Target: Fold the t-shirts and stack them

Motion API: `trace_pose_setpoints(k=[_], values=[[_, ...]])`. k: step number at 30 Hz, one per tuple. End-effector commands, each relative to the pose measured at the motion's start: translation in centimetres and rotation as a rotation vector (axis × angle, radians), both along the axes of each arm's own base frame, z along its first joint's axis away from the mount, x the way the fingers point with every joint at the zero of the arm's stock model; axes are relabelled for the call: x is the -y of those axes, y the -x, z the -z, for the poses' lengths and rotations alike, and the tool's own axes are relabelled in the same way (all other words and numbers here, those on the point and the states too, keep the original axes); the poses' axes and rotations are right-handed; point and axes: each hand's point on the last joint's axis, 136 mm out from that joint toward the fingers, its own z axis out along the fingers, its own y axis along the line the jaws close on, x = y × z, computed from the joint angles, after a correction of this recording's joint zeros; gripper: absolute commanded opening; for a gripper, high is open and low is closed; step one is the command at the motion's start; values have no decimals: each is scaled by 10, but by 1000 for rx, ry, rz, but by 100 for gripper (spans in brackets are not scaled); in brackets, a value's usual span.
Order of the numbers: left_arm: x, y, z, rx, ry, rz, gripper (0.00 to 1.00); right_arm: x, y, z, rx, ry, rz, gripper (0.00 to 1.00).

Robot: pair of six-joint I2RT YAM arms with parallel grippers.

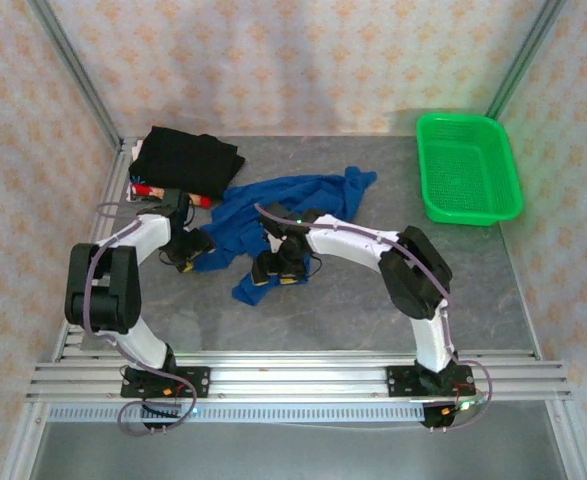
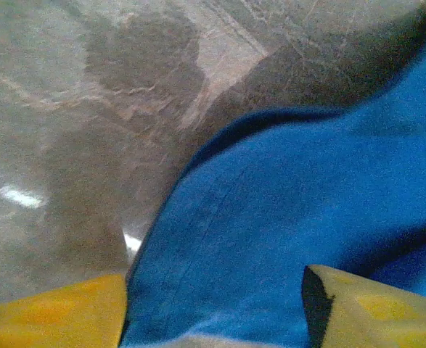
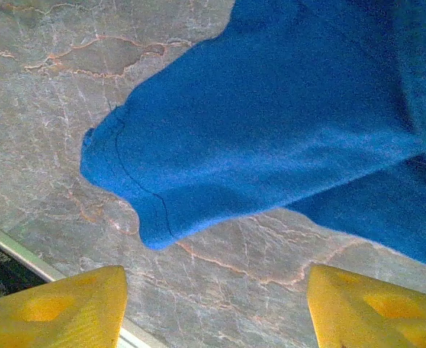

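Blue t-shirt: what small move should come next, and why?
Probably close the left gripper on the blue t-shirt: its edge lies between the open jaws, and the shirt sits crumpled on the table, not yet folded. The right gripper, also open, has bare table between its fingers.

The blue t-shirt (image 1: 273, 215) was seen in royal blue, its hem stitched in darker thread. The black t-shirt (image 1: 185, 160) was plain, and a red t-shirt (image 1: 143, 188) was glimpsed beside it. The basket (image 1: 468, 168) was coloured bright green. The table (image 1: 373, 300) was veined grey marble. The fingers (image 2: 53, 315) of the left gripper (image 2: 214, 279) and of the right gripper (image 3: 214, 272) were coloured yellow.
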Motion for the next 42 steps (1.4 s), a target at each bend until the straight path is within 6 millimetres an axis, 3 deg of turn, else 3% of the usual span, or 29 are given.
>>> trace_pose_setpoints(k=[1, 8, 13, 15, 22, 29, 32, 42], values=[[5, -11, 12, 32, 39, -22, 57, -9, -8, 1, 61, 28, -11, 65], [2, -5, 26, 7, 24, -20, 41, -24, -16, -1, 96, 41, 3, 66], [2, -2, 36, -19, 22, -11, 12, -42, -21, -5, 87, 13, 15, 67], [2, 0, 38, -26, 25, -9, 6, -47, -20, -3, 80, 15, 7, 67], [0, 3, 41, -30, 39, -21, 3, -60, -15, 10, 59, 59, -21, 67], [-6, 11, 48, -42, 67, -47, 0, -61, -25, 19, 137, 152, -17, 65], [-6, 11, 47, -40, 71, -42, 0, -57, -31, 27, 168, 207, 2, 49], [-9, 15, 45, -43, 105, -41, 0, -53, -26, 30, 221, 233, 11, 22]])
